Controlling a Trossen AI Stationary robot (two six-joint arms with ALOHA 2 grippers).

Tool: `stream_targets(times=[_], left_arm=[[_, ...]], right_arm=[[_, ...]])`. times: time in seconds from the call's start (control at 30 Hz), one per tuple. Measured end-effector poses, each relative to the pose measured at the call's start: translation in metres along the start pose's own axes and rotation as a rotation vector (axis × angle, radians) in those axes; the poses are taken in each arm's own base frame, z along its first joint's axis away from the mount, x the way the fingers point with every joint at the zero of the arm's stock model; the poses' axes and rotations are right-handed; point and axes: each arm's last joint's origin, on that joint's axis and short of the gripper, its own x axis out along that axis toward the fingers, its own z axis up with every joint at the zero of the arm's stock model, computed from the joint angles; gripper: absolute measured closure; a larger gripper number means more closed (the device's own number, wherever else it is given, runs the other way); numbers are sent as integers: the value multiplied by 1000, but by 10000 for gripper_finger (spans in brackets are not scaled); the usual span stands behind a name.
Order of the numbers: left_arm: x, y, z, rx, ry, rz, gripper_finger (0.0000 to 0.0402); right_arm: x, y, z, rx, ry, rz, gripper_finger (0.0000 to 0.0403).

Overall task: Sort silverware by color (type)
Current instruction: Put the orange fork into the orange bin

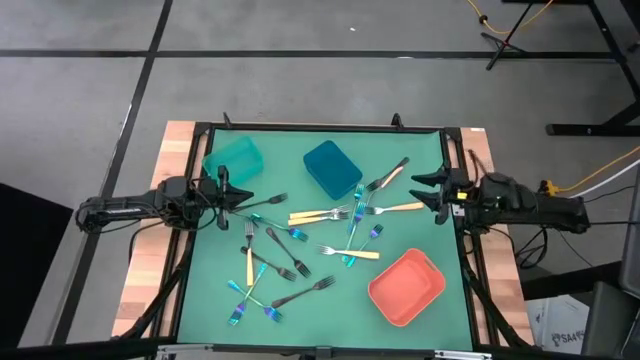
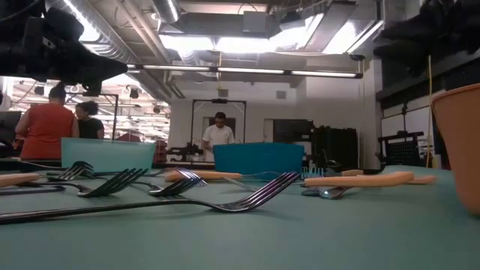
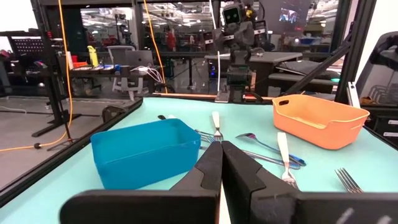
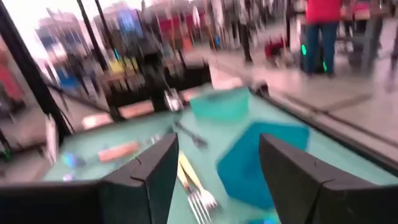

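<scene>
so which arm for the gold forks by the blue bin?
Right, probably. The right gripper is open and sits beside the gold fork near the blue bin. The left gripper, shut, is across the mat by the teal bin.

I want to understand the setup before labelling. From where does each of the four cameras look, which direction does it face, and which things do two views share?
High: above, facing straight down on the mat; both arms show, left gripper, right gripper.
Low: table height, facing level across forks into the room; dark arm parts overhead.
Left wrist: looks past its shut fingers toward the right arm.
Right wrist: looks between its open fingers across the table.
Shared: the blue bin appears in every view.
</scene>
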Motion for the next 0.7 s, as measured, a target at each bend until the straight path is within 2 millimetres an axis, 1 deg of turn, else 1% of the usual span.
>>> stream_targets(times=[0.23, 0.4, 0.57, 0.7], left_arm=[[0, 0, 0, 0, 0, 0, 401], [0, 0, 0, -1, 0, 0, 401], [0, 0, 0, -1, 0, 0, 401], [0, 0, 0, -1, 0, 0, 401]], right_arm=[[14, 5, 13, -80, 343, -67, 190], [29, 8, 15, -145, 506, -89, 190], [44, 9, 7, -185, 611, -99, 190], [60, 10, -5, -203, 714, -115, 190]])
